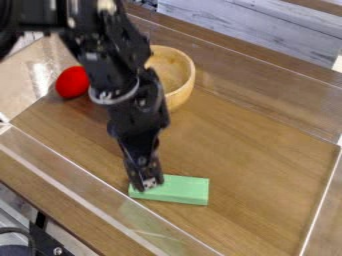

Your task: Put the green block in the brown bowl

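Judging by the layout, only at the approach, with no part of the transfer done. See the flat, mint-green rectangular block on the brown wood-look tabletop, well apart from the round, light-brown wooden bowl. Find the black metal-and-plastic gripper right at the block's left end in the view, with fingertips overlapping that edge. Cannot tell from so blurred and dark a shape about fingers apart or together, nor about contact with the block. No sign of a lift: apparently flat on the table, so no secure hold to count on. Left to do, most likely: settle around the block, clamp, raise, carry back toward the bowl, lower inside and let go. Best to steer clear of the smooth, red, rounded toy beside the bowl along the way.
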Robot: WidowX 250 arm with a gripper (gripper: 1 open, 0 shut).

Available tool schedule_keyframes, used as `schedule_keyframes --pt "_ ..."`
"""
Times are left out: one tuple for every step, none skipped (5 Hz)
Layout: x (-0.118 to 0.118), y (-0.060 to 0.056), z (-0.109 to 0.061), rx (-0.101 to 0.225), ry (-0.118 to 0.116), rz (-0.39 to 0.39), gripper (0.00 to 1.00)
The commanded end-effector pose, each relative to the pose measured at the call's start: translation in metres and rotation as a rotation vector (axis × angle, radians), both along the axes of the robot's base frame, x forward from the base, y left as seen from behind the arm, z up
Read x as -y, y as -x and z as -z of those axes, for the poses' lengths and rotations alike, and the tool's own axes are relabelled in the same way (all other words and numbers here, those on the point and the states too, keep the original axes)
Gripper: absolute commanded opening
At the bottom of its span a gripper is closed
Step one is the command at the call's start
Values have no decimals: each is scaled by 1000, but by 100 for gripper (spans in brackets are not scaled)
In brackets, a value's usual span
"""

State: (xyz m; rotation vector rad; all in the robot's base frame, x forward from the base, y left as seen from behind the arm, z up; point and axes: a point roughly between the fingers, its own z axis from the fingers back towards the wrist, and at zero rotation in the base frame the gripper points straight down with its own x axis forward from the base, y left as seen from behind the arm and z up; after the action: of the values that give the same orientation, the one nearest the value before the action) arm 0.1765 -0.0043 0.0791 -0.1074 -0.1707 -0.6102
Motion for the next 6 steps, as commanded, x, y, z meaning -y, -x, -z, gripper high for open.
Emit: schedule_keyframes --pt "-1 -4 0 21 7 -22 100" --pt "-4 -5 -2 23 11 -51 0" --pt "2 -2 7 26 15 -114 0" --pt "1 -1 1 39 23 -106 0" --pt "2 -3 0 50 31 -89 100" --pt "-1 -4 6 65 36 -140 0"
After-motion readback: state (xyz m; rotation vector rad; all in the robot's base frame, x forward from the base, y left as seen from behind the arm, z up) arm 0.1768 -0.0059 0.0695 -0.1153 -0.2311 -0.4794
